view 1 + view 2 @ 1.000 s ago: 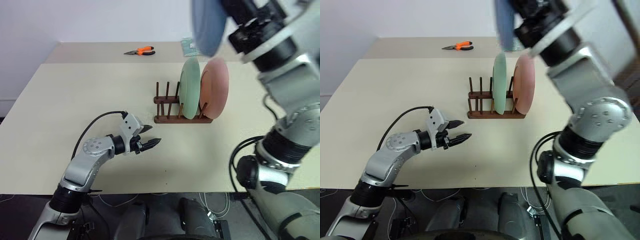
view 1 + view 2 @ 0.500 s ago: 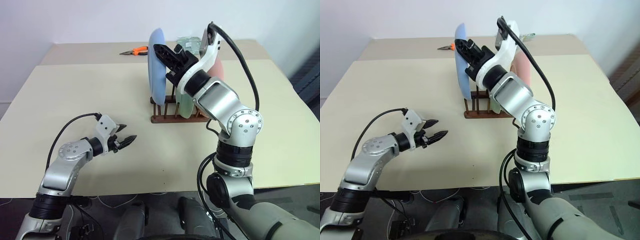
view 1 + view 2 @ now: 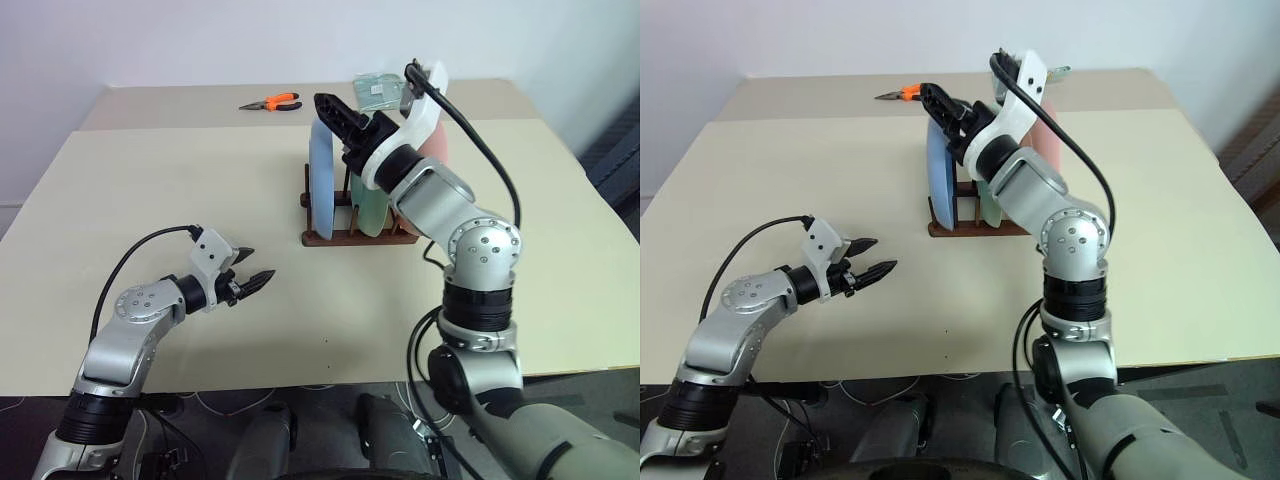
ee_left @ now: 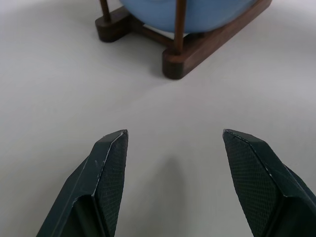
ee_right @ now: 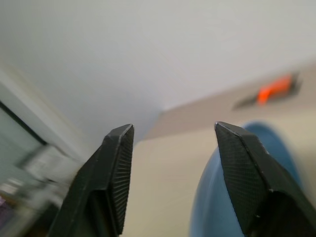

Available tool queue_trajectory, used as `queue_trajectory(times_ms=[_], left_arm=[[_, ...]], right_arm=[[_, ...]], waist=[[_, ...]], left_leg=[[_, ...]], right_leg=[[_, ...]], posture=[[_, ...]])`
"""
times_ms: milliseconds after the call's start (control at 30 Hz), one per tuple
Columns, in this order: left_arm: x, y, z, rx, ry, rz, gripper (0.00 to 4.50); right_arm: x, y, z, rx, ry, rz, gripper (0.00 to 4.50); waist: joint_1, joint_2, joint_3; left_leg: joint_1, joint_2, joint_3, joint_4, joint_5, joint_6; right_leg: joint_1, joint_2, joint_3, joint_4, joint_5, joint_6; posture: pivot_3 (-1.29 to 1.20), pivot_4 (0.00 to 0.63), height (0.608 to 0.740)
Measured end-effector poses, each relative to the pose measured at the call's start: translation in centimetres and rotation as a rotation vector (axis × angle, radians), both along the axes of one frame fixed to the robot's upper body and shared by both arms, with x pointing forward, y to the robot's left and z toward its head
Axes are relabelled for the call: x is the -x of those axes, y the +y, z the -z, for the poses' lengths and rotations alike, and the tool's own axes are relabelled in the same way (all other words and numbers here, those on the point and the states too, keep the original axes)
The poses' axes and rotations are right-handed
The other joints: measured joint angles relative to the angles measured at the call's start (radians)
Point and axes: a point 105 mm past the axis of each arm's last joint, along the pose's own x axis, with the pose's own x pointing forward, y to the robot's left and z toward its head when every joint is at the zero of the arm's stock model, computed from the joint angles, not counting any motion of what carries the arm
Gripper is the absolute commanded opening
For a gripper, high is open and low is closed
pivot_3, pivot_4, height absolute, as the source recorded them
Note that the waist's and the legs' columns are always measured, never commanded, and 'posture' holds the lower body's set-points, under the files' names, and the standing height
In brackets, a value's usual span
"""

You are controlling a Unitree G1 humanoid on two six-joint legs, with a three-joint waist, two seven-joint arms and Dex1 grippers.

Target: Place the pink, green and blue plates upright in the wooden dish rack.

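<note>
Here the cream table [image 3: 150, 190] spreads under both arms. Just below the right gripper [image 3: 338, 118], the wooden dish rack [image 3: 330, 238] carries all three plates on edge: the blue plate [image 3: 322, 185] stands in the slot nearest the left gripper, directly beneath the right gripper's fingers, the green plate [image 3: 368, 212] is behind it, and the pink plate [image 3: 436, 143] is beyond that, mostly hidden by the right arm. The right gripper's fingers are spread apart above the blue plate's rim, holding nothing. The left gripper [image 3: 255, 270] hovers low over the table, jaws wide and empty, pointing toward the rack, well apart from it. Orange-handled pliers [image 3: 274, 102] lie far beyond both grippers.
</note>
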Motion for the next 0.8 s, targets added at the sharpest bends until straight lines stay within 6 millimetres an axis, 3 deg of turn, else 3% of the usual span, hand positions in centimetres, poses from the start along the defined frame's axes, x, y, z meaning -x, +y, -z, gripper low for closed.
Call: queue_trajectory(times_ms=[100, 200, 300, 400, 467, 567, 667, 800], left_arm=[[0.0, -0.2, -0.5, 0.019, -0.005, 0.008, 3.14], [0.0, -0.3, -0.9, 0.020, -0.015, 0.018, 3.14], [0.0, 0.2, -0.7, 0.011, -0.009, 0.002, 3.14], [-0.1, 0.6, -0.6, 0.006, -0.010, -0.021, 3.14], [-0.1, 0.9, -0.5, 0.002, -0.014, -0.035, 3.14], [-0.4, 1.8, -0.1, -0.021, -0.023, -0.071, 3.14], [-0.8, 2.9, 0.3, -0.037, -0.031, -0.122, 3.14], [-1.2, 4.0, 1.3, -0.039, -0.032, -0.185, 3.14]], right_arm=[[2.5, -1.5, -3.3, 0.140, -0.274, 0.006, 2.35], [5.1, -4.6, -4.0, 0.282, -0.425, -0.002, 2.35], [5.9, -9.9, -0.4, 0.402, -0.314, 0.020, 3.18], [6.3, -15.0, 4.6, 0.468, -0.105, 0.080, 4.46], [7.0, -18.1, 8.0, 0.526, 0.017, 0.140, 4.46], [7.4, -20.8, 11.5, 0.632, 0.115, 0.215, 4.46], [7.0, -22.3, 15.0, 0.741, 0.182, 0.252, 4.46], [6.1, -22.6, 18.0, 0.811, 0.208, 0.263, 4.46]], waist=[[0.000, 0.000, 0.000], [0.010, -0.003, -0.002], [0.013, -0.005, -0.002], [0.017, -0.005, -0.002], [0.016, -0.004, -0.002], [0.006, -0.002, -0.002], [0.004, -0.002, -0.002], [0.008, -0.002, -0.002]], left_leg=[[0.000, 0.000, 0.000, 0.000, 0.000, 0.000], [0.000, 0.000, -0.001, 0.000, 0.000, 0.000], [0.001, 0.000, 0.000, 0.002, -0.001, 0.002], [0.002, 0.000, 0.002, 0.002, -0.001, 0.002], [0.002, 0.001, 0.003, 0.002, -0.001, 0.002], [0.003, 0.001, 0.004, 0.002, -0.001, 0.002], [0.004, 0.001, 0.005, 0.002, -0.001, 0.002], [0.003, 0.000, 0.004, 0.002, -0.001, 0.002]], right_leg=[[0.000, 0.000, 0.000, 0.000, 0.000, 0.000], [0.004, 0.000, -0.001, -0.004, -0.001, 0.001], [0.009, -0.002, -0.002, -0.007, -0.003, -0.002], [0.008, -0.002, 0.000, -0.007, -0.003, -0.002], [0.008, -0.002, 0.000, -0.006, -0.003, -0.002], [0.008, -0.002, 0.000, -0.005, -0.005, 0.001], [0.008, -0.002, 0.001, -0.006, -0.005, 0.001], [0.008, -0.002, 0.001, -0.006, -0.004, 0.000]], posture=[[0.00, 0.150, 0.740], [0.00, 0.150, 0.740], [0.00, 0.150, 0.740], [0.00, 0.150, 0.740], [0.00, 0.150, 0.740], [0.00, 0.150, 0.740], [0.00, 0.150, 0.740], [0.00, 0.150, 0.740]])
